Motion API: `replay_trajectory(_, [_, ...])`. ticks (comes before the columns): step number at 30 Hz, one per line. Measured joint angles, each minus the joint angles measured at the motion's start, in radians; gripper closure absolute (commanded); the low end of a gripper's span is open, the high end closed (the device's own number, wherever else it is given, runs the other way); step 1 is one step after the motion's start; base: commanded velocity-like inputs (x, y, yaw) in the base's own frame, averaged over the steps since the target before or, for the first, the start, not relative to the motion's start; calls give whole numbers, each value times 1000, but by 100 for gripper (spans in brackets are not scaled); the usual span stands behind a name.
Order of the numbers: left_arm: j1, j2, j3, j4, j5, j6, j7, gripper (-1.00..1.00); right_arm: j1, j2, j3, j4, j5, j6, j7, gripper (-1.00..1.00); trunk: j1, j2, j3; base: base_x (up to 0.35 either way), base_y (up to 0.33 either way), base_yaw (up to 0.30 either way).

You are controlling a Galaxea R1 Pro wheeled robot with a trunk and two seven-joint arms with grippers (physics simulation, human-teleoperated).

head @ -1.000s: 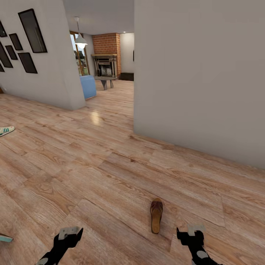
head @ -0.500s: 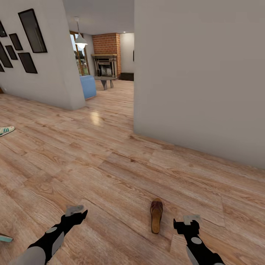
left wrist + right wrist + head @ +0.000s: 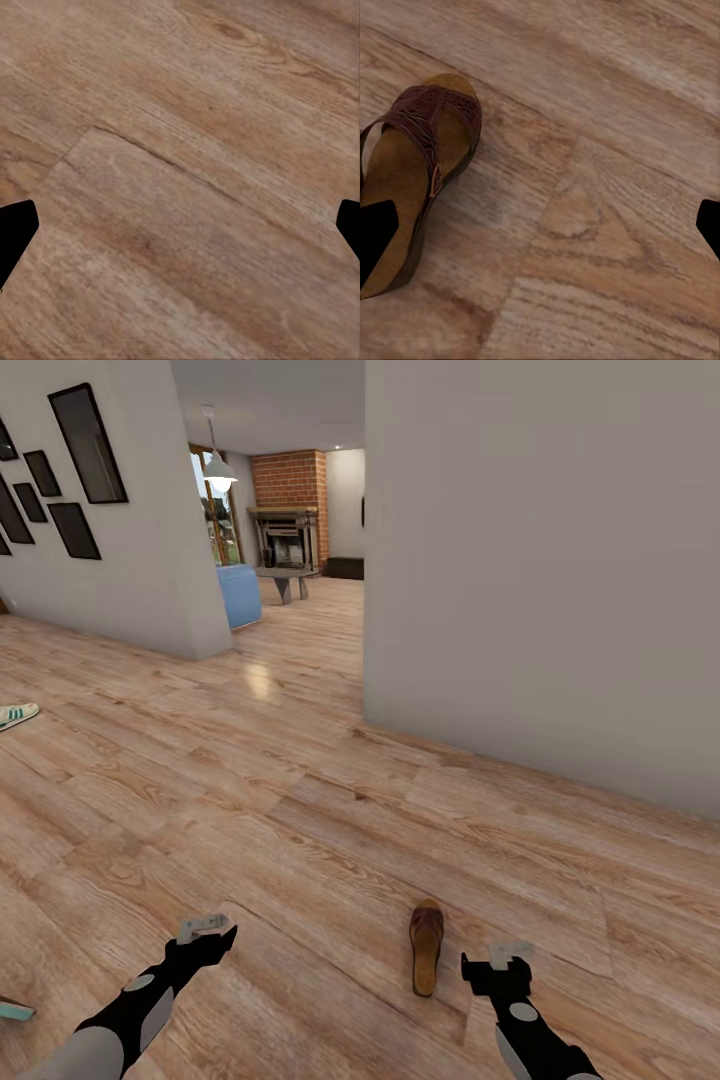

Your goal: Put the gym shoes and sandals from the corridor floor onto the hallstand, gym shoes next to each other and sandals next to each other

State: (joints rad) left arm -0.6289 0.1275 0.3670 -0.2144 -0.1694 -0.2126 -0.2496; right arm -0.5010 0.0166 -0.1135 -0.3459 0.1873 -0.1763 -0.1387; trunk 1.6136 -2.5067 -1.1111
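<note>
Lying on the floor (image 3: 300, 830), a sandal (image 3: 426, 948) sits just left of the right gripper (image 3: 497, 972), whose jaws are spread wide and empty. Left gripper (image 3: 205, 936), also wide open and empty, hangs over bare planks. A gym shoe (image 3: 17, 714) lies far left.

Sandal (image 3: 416, 169): dark brown straps, tan footbed. Floor (image 3: 300, 810): light brown wood grain. Gym shoe (image 3: 15, 714): white, green stripes.

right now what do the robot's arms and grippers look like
Both arms have glossy black forearm shells with light grey round patches. The left gripper and right gripper are black, each topped by a small pale grey block. The left arm turns grey toward the lower edge. Fingertips render flat black.
</note>
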Motion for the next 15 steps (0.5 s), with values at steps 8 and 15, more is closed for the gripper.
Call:
replay_trajectory(8, [0, -1, 4, 0, 0, -5, 0, -100, 0, 1, -1, 1, -1, 0, 0, -100, 0, 0, 0, 133, 232, -219])
replay_trajectory(15, [0, -2, 4, 0, -1, -6, 0, -100, 0, 2, -1, 1, -1, 0, -2, -100, 0, 0, 0, 112, 190, -281])
